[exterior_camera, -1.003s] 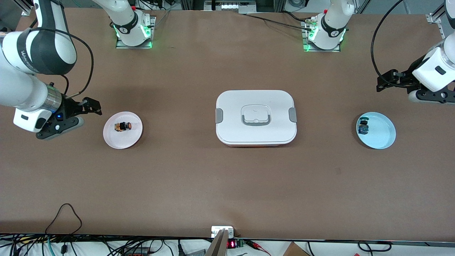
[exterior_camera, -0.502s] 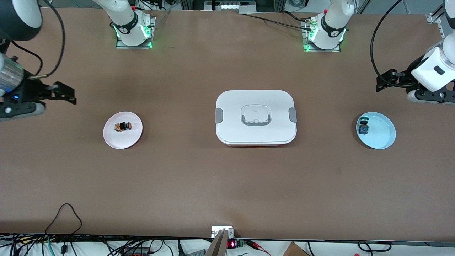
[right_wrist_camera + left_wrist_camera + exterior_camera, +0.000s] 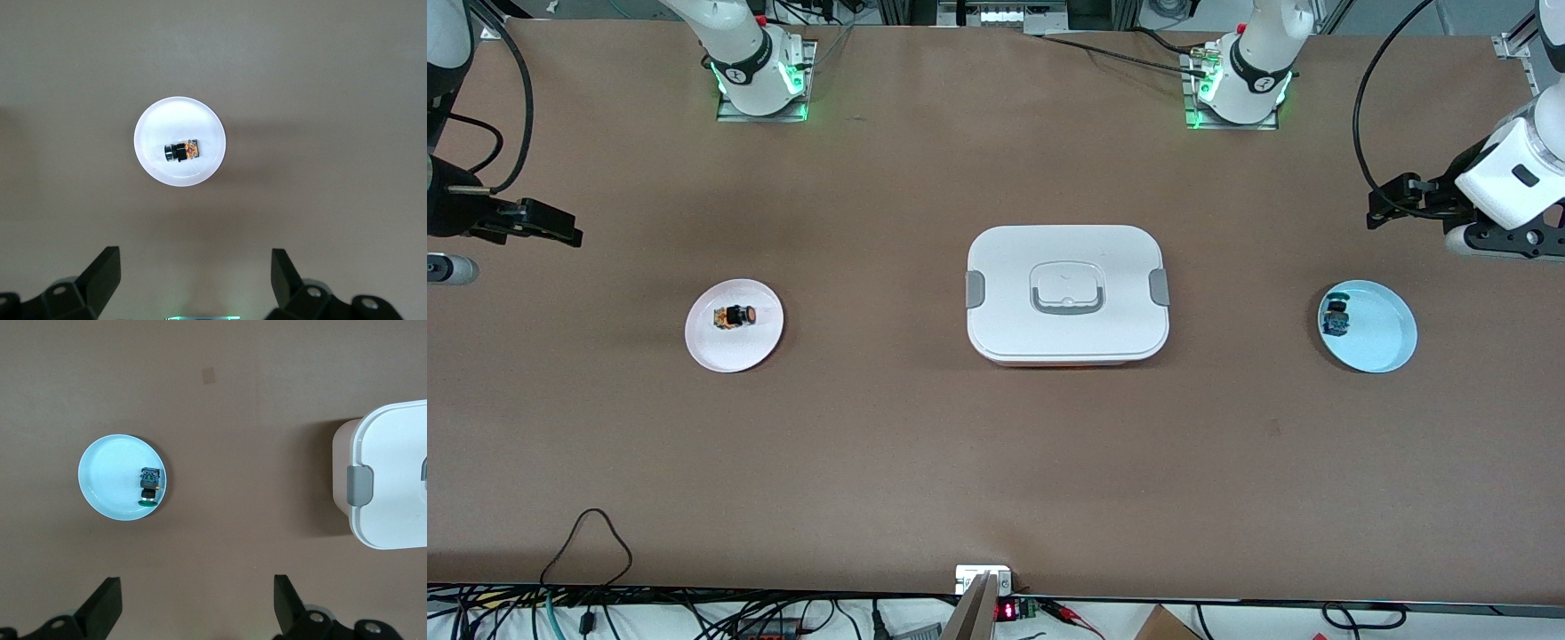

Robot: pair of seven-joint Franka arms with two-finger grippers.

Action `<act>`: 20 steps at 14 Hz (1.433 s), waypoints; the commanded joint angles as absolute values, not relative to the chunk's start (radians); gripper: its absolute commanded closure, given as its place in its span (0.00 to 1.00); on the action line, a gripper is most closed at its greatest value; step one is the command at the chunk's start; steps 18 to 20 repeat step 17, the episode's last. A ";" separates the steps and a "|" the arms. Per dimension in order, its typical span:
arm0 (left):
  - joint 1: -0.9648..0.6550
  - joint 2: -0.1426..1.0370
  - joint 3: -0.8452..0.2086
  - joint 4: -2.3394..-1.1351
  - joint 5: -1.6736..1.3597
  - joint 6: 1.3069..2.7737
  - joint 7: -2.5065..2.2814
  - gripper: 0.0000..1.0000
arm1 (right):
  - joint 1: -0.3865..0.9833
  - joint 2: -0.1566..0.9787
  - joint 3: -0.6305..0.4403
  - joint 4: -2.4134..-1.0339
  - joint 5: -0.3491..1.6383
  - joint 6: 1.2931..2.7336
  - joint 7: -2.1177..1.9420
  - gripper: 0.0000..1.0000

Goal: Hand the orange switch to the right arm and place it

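Orange switch (image 3: 735,316) lies on its side on white plate (image 3: 734,348), toward right arm's end of table (image 3: 996,462). In right wrist view switch (image 3: 181,151) sits near plate (image 3: 180,110) centre, nothing touching it.

Right end effector (image 3: 538,224) hangs over bare table at about 10 o'clock from white plate, well apart from it. Fingers (image 3: 100,277) spread wide, released, nothing between them.

Left end effector (image 3: 1396,203) hovers over table at about 12 o'clock from blue plate (image 3: 1392,351), toward left arm's end. Fingers (image 3: 103,608) also spread wide, released, empty. Left arm waits.

Blue plate carries small blue-green component (image 3: 1335,317), at 9 o'clock edge of plate in front view; in left wrist view it (image 3: 149,485) lies just inside rim of plate (image 3: 107,463).

White lidded box (image 3: 1067,293) w/ grey side clips & grey lid handle sits mid-table, between the two plates, well apart from both. Box corner (image 3: 393,473) shows in left wrist view.
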State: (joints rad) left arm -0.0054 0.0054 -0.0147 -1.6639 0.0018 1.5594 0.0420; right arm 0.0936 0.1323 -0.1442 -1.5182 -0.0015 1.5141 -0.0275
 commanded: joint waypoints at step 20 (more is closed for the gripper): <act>-0.009 -0.006 -0.014 -1.655 0.012 1.529 0.058 0.00 | 0.092 0.003 -0.138 -1.620 -0.002 1.600 -0.020 0.00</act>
